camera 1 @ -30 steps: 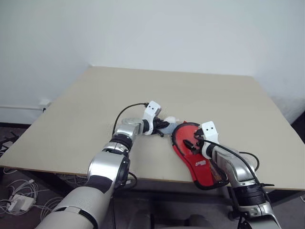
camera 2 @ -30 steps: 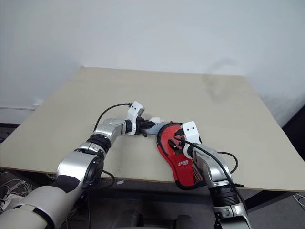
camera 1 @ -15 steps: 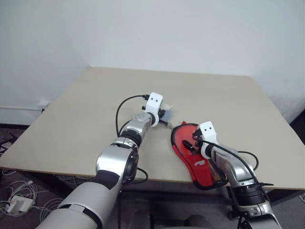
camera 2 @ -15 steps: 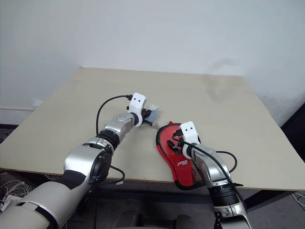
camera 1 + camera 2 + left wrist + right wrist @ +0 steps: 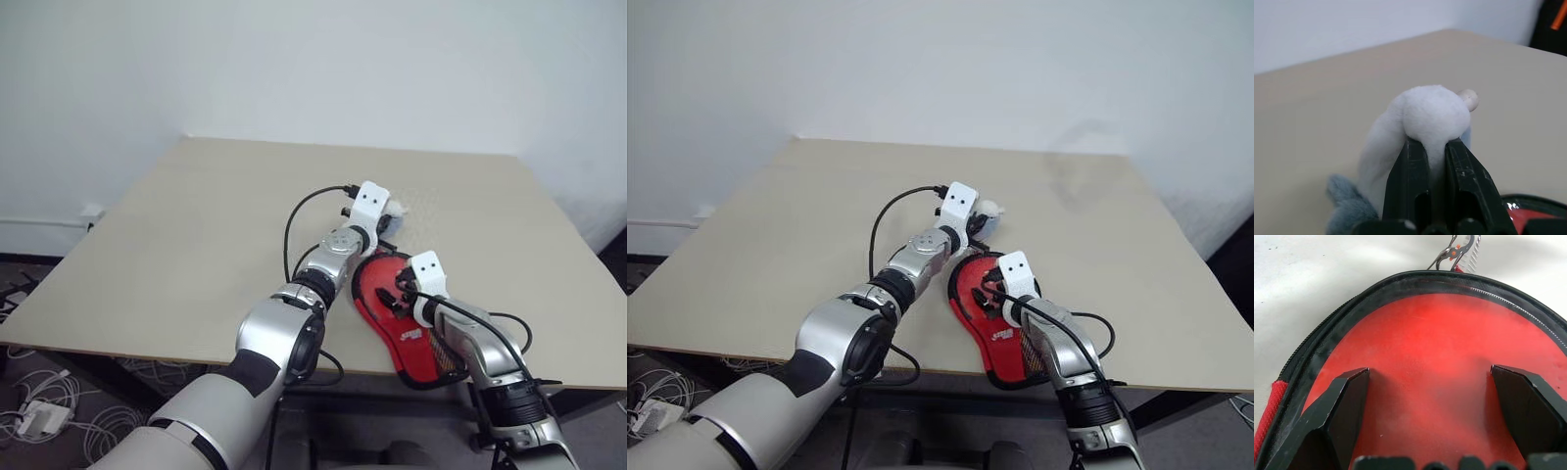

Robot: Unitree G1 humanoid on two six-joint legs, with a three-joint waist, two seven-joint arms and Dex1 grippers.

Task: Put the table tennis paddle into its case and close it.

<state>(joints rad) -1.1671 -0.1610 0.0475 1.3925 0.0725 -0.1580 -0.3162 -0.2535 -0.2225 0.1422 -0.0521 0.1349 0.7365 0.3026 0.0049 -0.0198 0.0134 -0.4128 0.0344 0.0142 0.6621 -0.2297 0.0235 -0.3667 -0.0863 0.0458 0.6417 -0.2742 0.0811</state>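
Note:
The red case (image 5: 407,323) with its black zip rim (image 5: 1327,330) lies near the table's front edge, with a mesh panel at its near end. A smooth red face (image 5: 1430,333) fills the rim; whether it is the paddle's rubber or the case's cloth I cannot tell. My right gripper (image 5: 1430,387) stands open just over this red face, one finger (image 5: 1347,401) on each side. My left gripper (image 5: 1436,147) is shut on a white and grey plush toy (image 5: 1432,112), held in the air above the case's far end (image 5: 392,211).
The beige table (image 5: 196,225) stretches wide to the left and back. A metal zip pull (image 5: 1454,249) lies beyond the case's rim. White wall stands behind; cables lie on the floor at the left (image 5: 39,411).
My left arm has swung right and upward with the plush toy, from the table left of the case to above its far end. The right gripper and the case have stayed put.

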